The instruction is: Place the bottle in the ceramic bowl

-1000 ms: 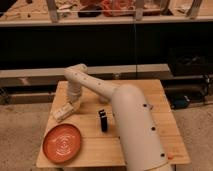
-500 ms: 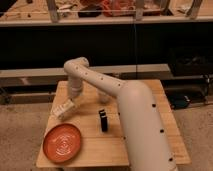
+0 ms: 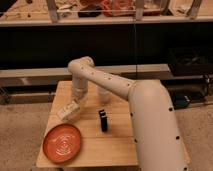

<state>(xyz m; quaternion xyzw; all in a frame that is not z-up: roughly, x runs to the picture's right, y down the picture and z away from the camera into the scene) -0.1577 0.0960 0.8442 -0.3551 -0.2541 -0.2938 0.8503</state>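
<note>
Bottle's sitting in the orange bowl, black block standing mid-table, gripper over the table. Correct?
No. The camera view shows the bottle outside the ceramic bowl, tilted in the shut gripper just behind it. The black block standing mid-table and the gripper over the table are right.

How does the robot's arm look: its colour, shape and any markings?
The arm is cream-white: thick rounded tubes joined by smooth elbows. Small dark dots, like screw holes, run along the segments. No loose cables show. The gripper is at its lower end, over the table's left side, at the bottle.
</note>
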